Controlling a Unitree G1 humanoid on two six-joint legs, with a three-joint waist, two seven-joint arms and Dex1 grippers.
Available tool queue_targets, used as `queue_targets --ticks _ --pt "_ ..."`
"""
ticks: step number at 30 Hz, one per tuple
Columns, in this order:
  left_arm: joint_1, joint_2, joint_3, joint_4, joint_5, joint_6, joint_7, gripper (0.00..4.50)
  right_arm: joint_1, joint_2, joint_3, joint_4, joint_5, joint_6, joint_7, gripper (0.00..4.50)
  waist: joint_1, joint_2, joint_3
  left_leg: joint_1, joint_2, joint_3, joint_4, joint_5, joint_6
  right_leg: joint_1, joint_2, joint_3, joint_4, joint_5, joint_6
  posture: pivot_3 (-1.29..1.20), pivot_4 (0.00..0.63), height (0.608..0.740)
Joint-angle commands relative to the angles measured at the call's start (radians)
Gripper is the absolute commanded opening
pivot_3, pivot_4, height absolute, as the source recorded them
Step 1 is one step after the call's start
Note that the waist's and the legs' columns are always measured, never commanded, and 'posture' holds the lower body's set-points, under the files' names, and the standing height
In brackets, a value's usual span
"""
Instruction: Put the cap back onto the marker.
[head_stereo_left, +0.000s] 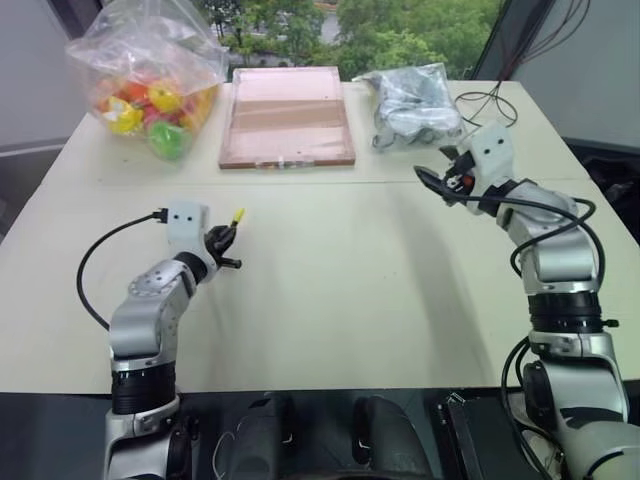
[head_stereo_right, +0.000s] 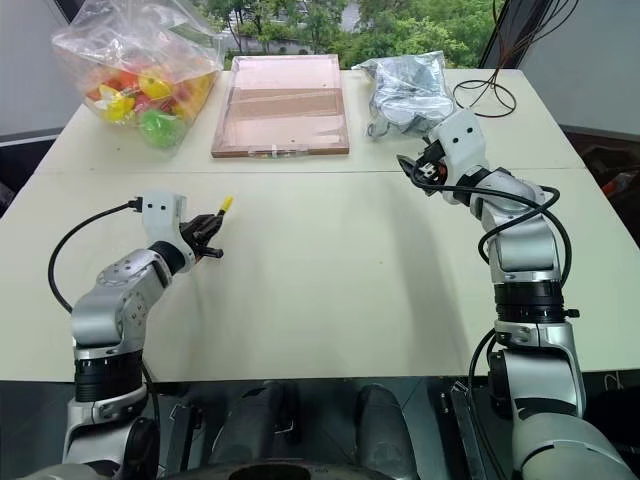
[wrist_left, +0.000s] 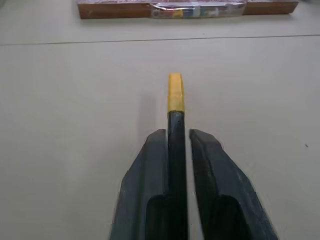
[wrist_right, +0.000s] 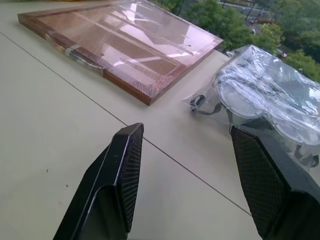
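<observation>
The black marker (wrist_left: 176, 135) lies between the fingers of my left gripper (head_stereo_left: 225, 243), which is opening, with a gap beside the shaft. The yellow cap (head_stereo_left: 238, 214) sits on the marker's far end and sticks out past the fingertips, low over the pale table (head_stereo_left: 340, 280) on its left side. In the left wrist view the cap (wrist_left: 175, 92) stands straight ahead of the two black fingers (wrist_left: 150, 170). My right gripper (head_stereo_left: 440, 178) hovers above the table's right side. Its fingers (wrist_right: 125, 165) are about half open, and nothing is between them.
A clear bag of coloured toys (head_stereo_left: 150, 85) stands at the back left. A shallow wooden tray (head_stereo_left: 287, 115) lies at the back middle, with a plastic bag of goggles (head_stereo_left: 415, 105) to its right. Black cables (head_stereo_left: 490, 100) trail over the back right corner.
</observation>
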Motion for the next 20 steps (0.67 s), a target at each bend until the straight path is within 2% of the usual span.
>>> queue_targets --ticks 1,4,7,10,15,18,20 --pt "-0.003 0.013 0.004 -0.030 -0.015 -0.039 0.015 2.88 -0.021 -0.020 -0.005 0.017 -0.004 -0.043 -0.009 2.84 0.001 0.000 0.000 0.000 0.000 0.000 0.000 0.000 0.000 0.000 0.000 0.000 0.000 0.000 0.000 0.00 0.150 0.740" --pt "-0.030 0.057 0.008 -0.069 -0.055 0.011 -0.014 4.37 -0.019 -0.024 -0.020 0.032 -0.002 -0.069 -0.032 2.84 0.000 0.000 0.000 0.000 0.000 0.000 0.000 0.000 0.000 0.000 0.000 0.000 0.000 0.000 0.000 0.00 0.150 0.740" --pt "-0.109 0.123 0.066 -0.114 -0.124 0.071 -0.040 4.37 -0.025 -0.033 -0.060 0.055 0.011 -0.113 -0.069 2.84 0.004 0.000 0.000 0.000 0.000 0.000 0.000 0.000 0.000 0.000 0.000 0.000 0.000 0.000 0.000 0.00 0.150 0.740" --pt "-0.164 0.230 0.123 -0.114 -0.167 0.083 -0.082 4.37 -0.021 -0.047 -0.104 0.077 0.026 -0.157 -0.103 2.84 0.001 0.000 0.000 -0.001 0.000 0.000 0.000 0.000 0.000 0.000 0.000 0.000 0.000 0.000 0.000 0.00 0.150 0.740" --pt "-0.129 0.402 0.180 -0.009 -0.178 -0.039 -0.203 4.37 0.064 -0.064 -0.182 0.081 0.056 -0.234 -0.132 2.84 -0.002 0.000 0.000 0.001 0.000 0.001 -0.003 0.000 0.000 0.000 0.000 0.000 -0.002 0.000 0.000 0.00 0.150 0.740" --pt "-0.109 0.433 0.192 0.033 -0.189 -0.090 -0.223 4.37 0.113 -0.063 -0.205 0.048 0.084 -0.248 -0.125 2.84 0.000 0.000 0.000 0.001 0.000 0.001 -0.002 0.000 0.000 0.000 0.000 0.000 -0.002 0.000 0.000 0.00 0.150 0.740" --pt "-0.087 0.418 0.219 0.064 -0.187 -0.153 -0.210 4.37 0.158 -0.052 -0.224 0.014 0.095 -0.267 -0.143 2.84 0.001 0.000 0.000 0.001 0.000 0.001 -0.002 0.000 0.000 0.000 0.000 0.000 -0.002 0.000 0.000 0.00 0.150 0.740"
